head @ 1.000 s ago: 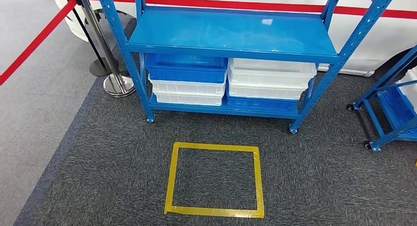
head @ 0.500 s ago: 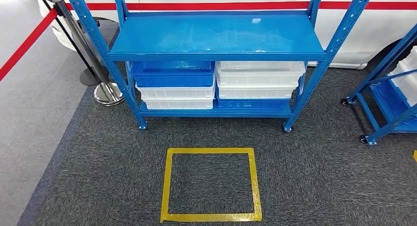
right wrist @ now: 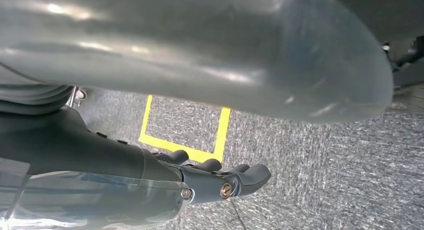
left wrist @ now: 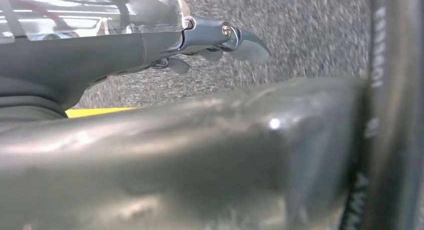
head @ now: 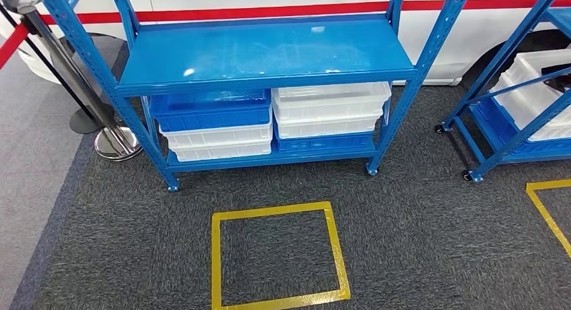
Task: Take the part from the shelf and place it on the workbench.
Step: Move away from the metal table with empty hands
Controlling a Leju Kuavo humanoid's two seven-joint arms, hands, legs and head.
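- Compared with the earlier head pictures, the whole scene has slid toward the left of the frame and the second rack at the right edge has come further in; this is read as the camera turning to the right, not as any rack or marking being moved.
- Nearest, at the lower centre of the head view, a square outline of yellow tape [head: 277, 256] is seen on the dark grey speckled carpet [head: 417, 242]; a corner of a second yellow tape outline [head: 549, 205] is seen at the lower right.
- Both arms are judged to hang low: the left hand [left wrist: 210, 42] and the right hand [right wrist: 220, 177] are seen over carpet, fingers loosely curled with nothing in them.
- Further back, at the centre, stands a blue steel shelf rack [head: 269, 54]; its upper deck is bare, and stacked blue and white plastic bins [head: 269, 121] sit on its lower deck.
- At the upper right, a second blue wheeled rack [head: 501, 125] carries a white plastic bin [head: 539, 87] with a dark object [head: 557, 79] at the frame's edge; this may be the part, but it cannot be told.
- The step in hand is judged to be the approach, and it is best done by finishing the turn until the part is plainly in view, then squaring up on a taped outline before an arm is raised.
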